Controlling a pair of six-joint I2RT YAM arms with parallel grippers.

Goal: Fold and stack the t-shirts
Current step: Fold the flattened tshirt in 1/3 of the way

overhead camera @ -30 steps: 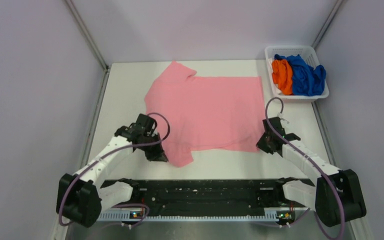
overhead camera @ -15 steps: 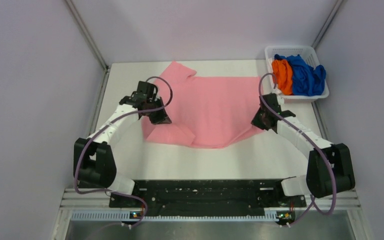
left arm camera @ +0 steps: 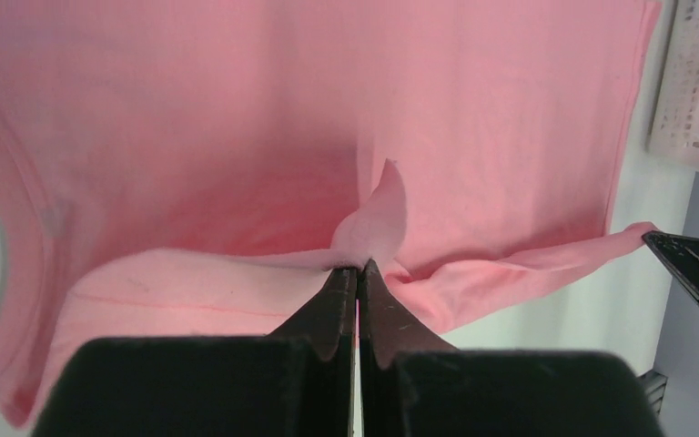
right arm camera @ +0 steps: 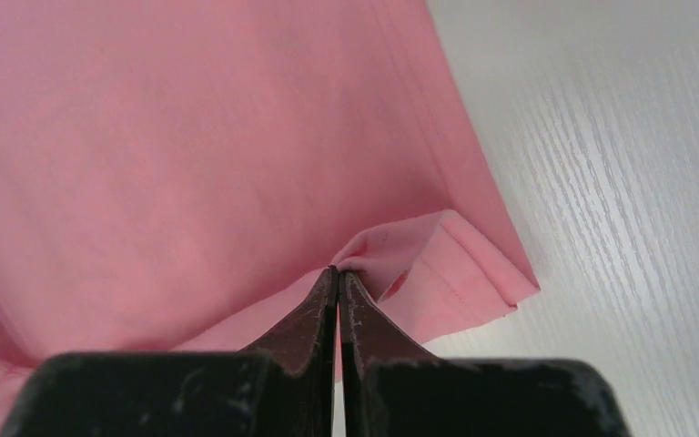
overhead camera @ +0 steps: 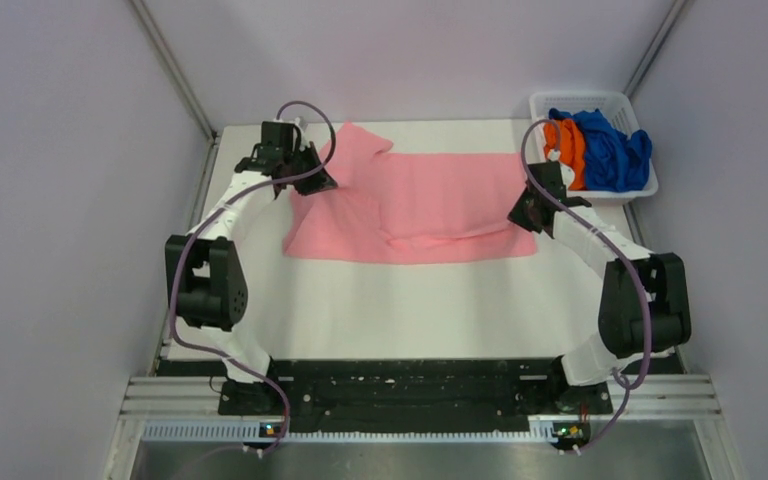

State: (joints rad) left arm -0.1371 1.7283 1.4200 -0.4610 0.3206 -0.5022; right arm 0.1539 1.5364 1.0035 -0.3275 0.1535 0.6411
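The light pink t-shirt (overhead camera: 415,210) lies at the back middle of the table, its near half folded over the far half. My left gripper (overhead camera: 315,182) is shut on a pinch of its left edge, seen in the left wrist view (left arm camera: 357,266) with pink cloth (left arm camera: 237,137) beyond. My right gripper (overhead camera: 522,213) is shut on its right hem corner, seen in the right wrist view (right arm camera: 338,270) over the pink cloth (right arm camera: 191,137). The orange t-shirt (overhead camera: 565,152) and the blue t-shirt (overhead camera: 612,148) lie crumpled in the white basket (overhead camera: 590,196).
The basket stands at the back right corner, just behind my right gripper; its mesh wall shows in the left wrist view (left arm camera: 696,91). Walls close the table on the left, back and right. Bare white table (overhead camera: 410,310) lies in front of the shirt.
Both grippers have carried the pink shirt's near edge away from the arm bases toward the back, folding it over itself. Both arms are now stretched far out.
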